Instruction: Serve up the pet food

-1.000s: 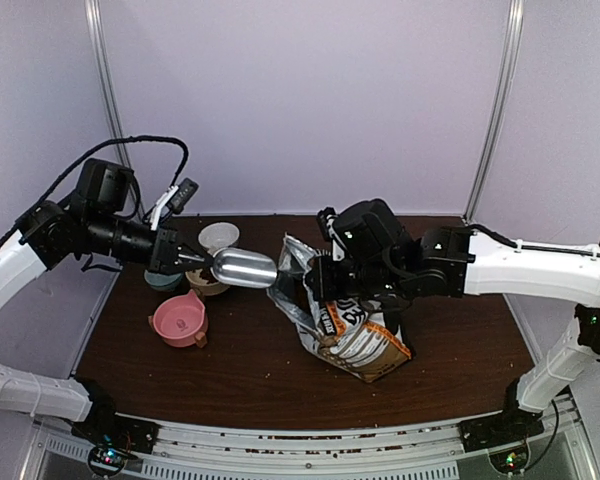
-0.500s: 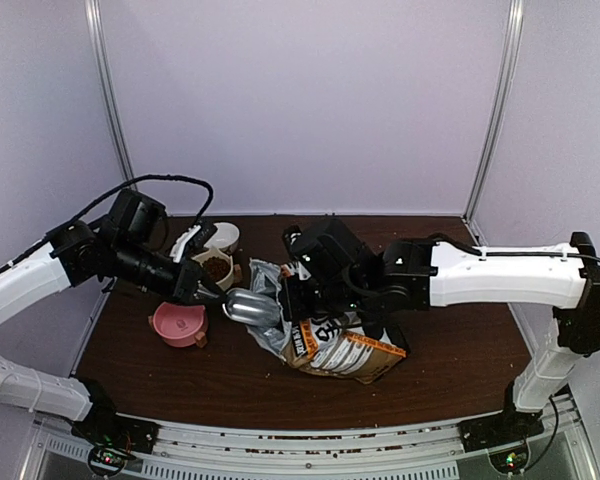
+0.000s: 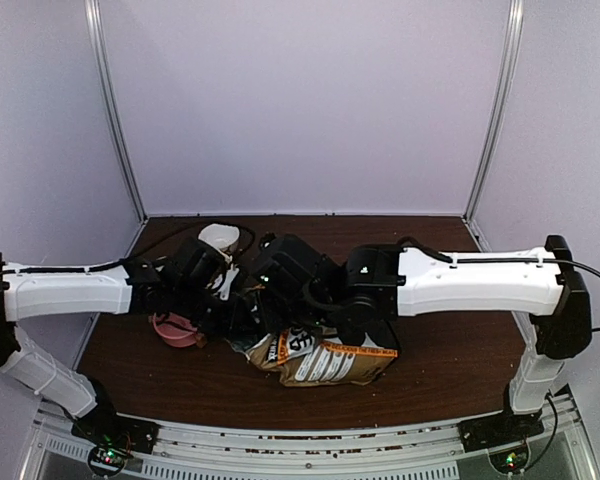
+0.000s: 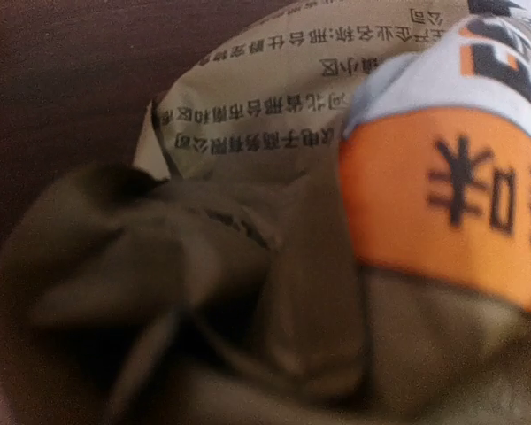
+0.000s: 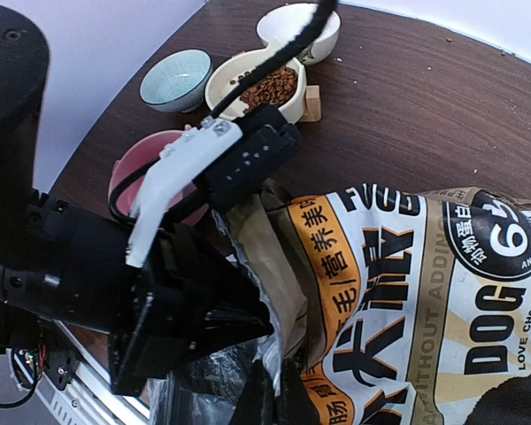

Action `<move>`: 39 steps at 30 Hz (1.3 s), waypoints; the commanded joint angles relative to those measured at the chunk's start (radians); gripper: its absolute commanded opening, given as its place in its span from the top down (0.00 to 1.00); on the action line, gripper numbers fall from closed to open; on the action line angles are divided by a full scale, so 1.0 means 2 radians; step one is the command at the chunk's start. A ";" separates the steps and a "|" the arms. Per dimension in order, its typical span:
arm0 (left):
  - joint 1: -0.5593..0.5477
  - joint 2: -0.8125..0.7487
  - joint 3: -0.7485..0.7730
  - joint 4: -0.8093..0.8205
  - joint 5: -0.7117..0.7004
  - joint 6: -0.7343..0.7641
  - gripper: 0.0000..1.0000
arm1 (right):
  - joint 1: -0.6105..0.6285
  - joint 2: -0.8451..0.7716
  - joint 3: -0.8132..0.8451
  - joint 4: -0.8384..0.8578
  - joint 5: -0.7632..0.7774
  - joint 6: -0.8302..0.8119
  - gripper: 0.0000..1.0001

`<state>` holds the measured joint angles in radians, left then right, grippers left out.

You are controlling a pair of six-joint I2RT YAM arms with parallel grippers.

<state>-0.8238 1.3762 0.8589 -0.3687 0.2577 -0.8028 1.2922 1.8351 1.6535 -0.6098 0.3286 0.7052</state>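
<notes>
The orange, black and white food bag lies on its side, mouth to the left. My right gripper is shut on the torn edge of the bag's mouth and holds it up. My left gripper is pushed into that mouth, and the metal scoop it carries is hidden inside. The left wrist view shows only the bag's print and dark blurred folds. Pet food fills a tan bowl behind the bag.
A pink bowl sits left of the bag, partly under my left arm. A teal bowl and a white bowl stand by the tan one. The table's front edge is close to the bag.
My left gripper has swung the scoop down from beside the bowls into the bag's mouth. My right gripper has pulled the bag's top lower and to the left, laying the bag flatter.
</notes>
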 commanded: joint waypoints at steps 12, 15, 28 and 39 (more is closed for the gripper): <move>-0.019 0.117 0.060 0.253 0.095 -0.022 1.00 | -0.039 -0.142 -0.099 -0.031 0.040 0.032 1.00; -0.019 0.101 0.064 0.251 0.105 -0.026 1.00 | -0.045 -0.160 -0.114 -0.033 0.039 0.039 1.00; 0.021 0.015 0.011 0.268 0.166 -0.121 1.00 | -0.068 -0.209 -0.162 -0.040 0.056 0.047 1.00; 0.048 -0.032 -0.044 0.306 0.204 -0.153 1.00 | -0.076 -0.217 -0.161 -0.041 0.058 0.051 1.00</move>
<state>-0.7540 1.3445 0.8017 0.1429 0.6315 -1.0885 1.1595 1.4544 1.3350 -0.6666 0.3756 0.7944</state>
